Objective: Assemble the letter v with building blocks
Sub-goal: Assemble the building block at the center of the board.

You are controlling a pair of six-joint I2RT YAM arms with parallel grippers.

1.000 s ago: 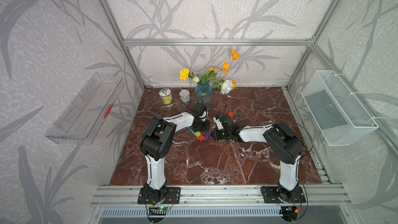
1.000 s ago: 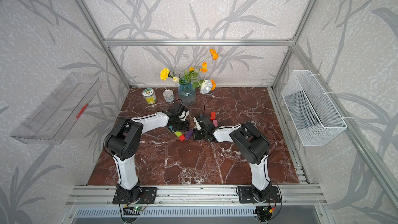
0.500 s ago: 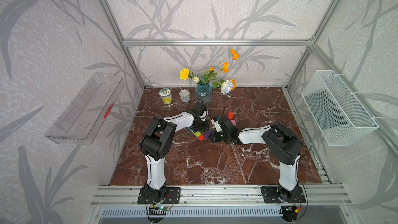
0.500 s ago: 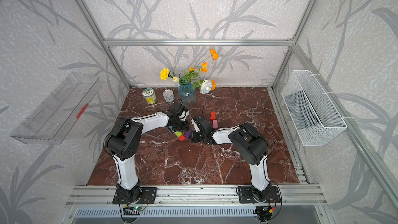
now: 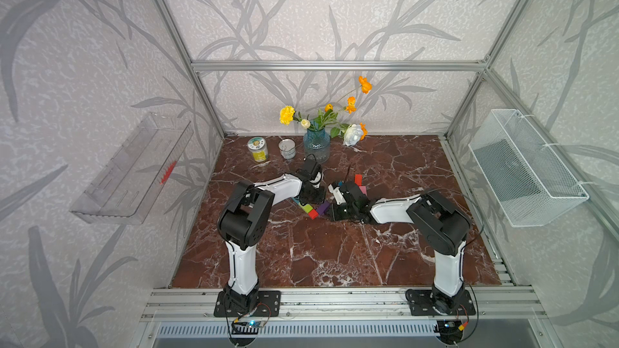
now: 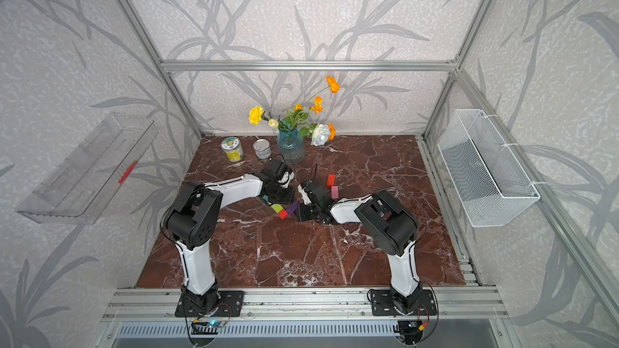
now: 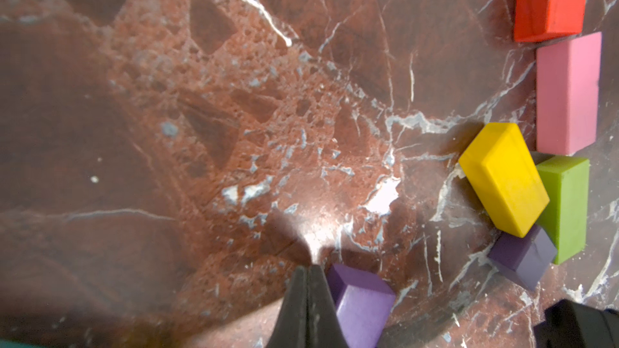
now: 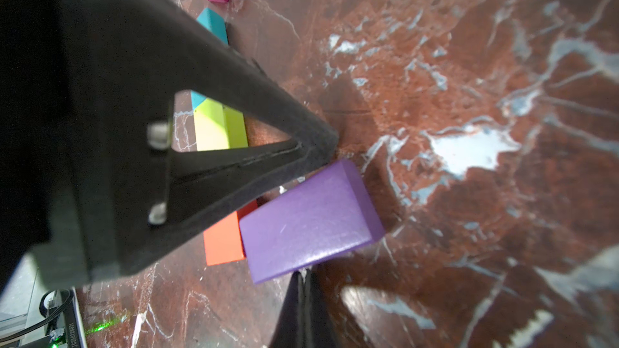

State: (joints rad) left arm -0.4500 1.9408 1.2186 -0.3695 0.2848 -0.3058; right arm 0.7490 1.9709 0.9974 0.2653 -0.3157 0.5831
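Bracketing the purple block [image 8: 308,222] on the table [image 8: 485,246] between their tips, the left gripper [image 8: 326,143] and right gripper [image 8: 303,281] are both working with jaws pressed together on nothing, probably poking it into line against the red cube [image 8: 222,242] beyond it for the V's point.

We see a red marble tabletop [image 5: 335,256] carrying building blocks [image 5: 305,208] near its centre, a yellow can [image 5: 258,150] and silver can [image 5: 287,149] at eleven o'clock, a vase [image 5: 316,150] at twelve
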